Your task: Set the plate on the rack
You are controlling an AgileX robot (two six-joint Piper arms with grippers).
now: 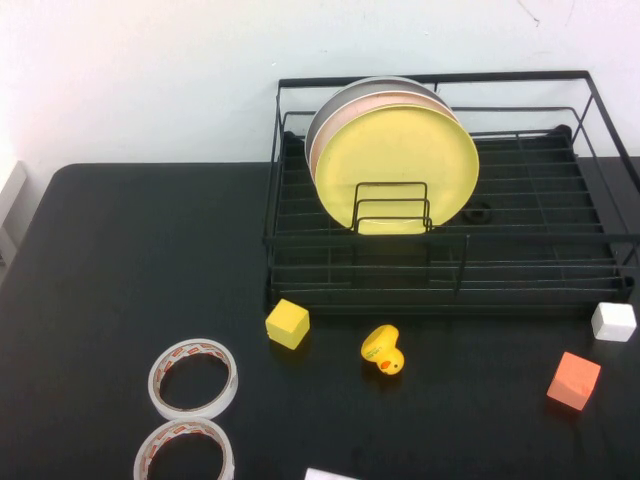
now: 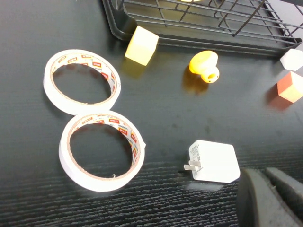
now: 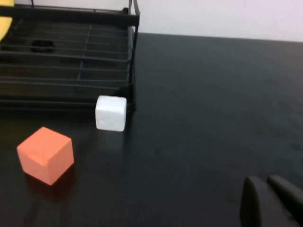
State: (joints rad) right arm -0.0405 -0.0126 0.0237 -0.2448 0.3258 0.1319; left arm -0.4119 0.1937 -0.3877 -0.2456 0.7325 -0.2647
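Note:
The yellow plate (image 1: pixel 397 165) stands upright on edge in the black wire rack (image 1: pixel 520 255), held by the small wire dividers. A pale pink plate and a grey plate stand right behind it. A sliver of the yellow plate shows in the right wrist view (image 3: pixel 4 23). Neither arm shows in the high view. My left gripper (image 2: pixel 262 172) is shut and empty, well above the table near a white charger, far from the rack. My right gripper (image 3: pixel 265 179) is shut and empty over bare table to the right of the rack (image 3: pixel 71 56).
In front of the rack lie a yellow cube (image 1: pixel 288 323), a rubber duck (image 1: pixel 383 350), an orange cube (image 1: pixel 574 380) and a white cube (image 1: pixel 613 321). Two tape rolls (image 1: pixel 193 378) lie front left. A white charger (image 2: pixel 213 161) lies at the front edge.

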